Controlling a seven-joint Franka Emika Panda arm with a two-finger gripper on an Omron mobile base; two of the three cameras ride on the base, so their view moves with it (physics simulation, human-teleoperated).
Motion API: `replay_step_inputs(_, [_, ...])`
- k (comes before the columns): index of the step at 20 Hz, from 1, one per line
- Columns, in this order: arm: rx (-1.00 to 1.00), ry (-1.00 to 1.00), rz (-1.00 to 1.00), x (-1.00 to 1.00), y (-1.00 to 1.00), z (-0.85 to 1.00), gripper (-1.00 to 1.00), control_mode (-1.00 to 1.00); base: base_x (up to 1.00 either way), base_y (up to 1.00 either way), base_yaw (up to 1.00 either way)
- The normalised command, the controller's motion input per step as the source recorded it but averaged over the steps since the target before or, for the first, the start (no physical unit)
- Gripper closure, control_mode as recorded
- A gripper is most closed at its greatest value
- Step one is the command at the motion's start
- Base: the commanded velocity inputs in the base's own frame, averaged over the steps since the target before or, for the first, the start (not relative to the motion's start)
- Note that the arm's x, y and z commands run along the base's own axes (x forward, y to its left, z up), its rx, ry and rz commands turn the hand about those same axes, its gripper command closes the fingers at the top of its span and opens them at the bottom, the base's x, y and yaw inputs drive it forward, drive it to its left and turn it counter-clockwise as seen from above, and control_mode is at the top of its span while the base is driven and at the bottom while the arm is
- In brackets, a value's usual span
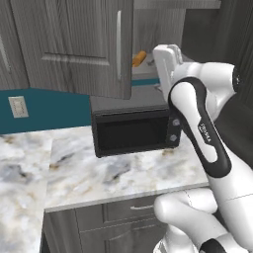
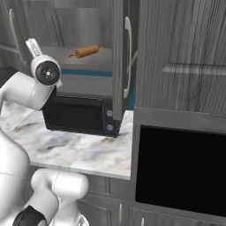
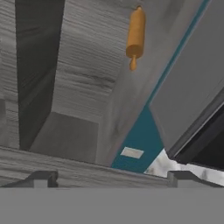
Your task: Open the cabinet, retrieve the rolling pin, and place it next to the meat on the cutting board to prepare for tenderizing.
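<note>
Two doors on the cabinet (image 2: pixel 119 66) are already swung open, so the step in hand looks like the reach for the rolling pin (image 2: pixel 87 51). It's lying on its side on the grey shelf (image 2: pixel 84 64) inside, above the black microwave (image 2: pixel 81 115), and nothing is touching it.

The gripper (image 3: pixel 111 178) is roughly level with the shelf and well short of the pin. In the hand view its two fingertips (image 3: pixel 43 178) stand spread wide with nothing between them, and the pin sits high in that picture, long axis running roughly up and down it. The hand is rolled, so don't trust up and down in that view.

My take on doing this well:
- Turn the wrist so the jaws close across the barrel, not along its length. Coming in end-on would just shove it deeper.
- Aim for the thick middle, not the thin handle knob. It's a round, smooth cylinder, so an off-centre pinch will probably let it roll or pivot out.
- Watch the open door (image 1: pixel 79 47) beside the hand, which juts out on the left. The opening is narrow and a door bump is the likeliest snag.
- Come in just above the shelf, then settle down and close.

No cutting board or meat in these views, so that part comes later.
</note>
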Motion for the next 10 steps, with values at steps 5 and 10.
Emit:
replay_step_inputs(5, [0.08,0.02,0.07,0.43,0.19,-0.09,-1.00,-1.00,0.00,0.00,0.00])
replay_step_inputs(10, [0.07,0.03,0.06,0.45,0.18,-0.06,-1.00,-1.00,0.00,0.00,0.00])
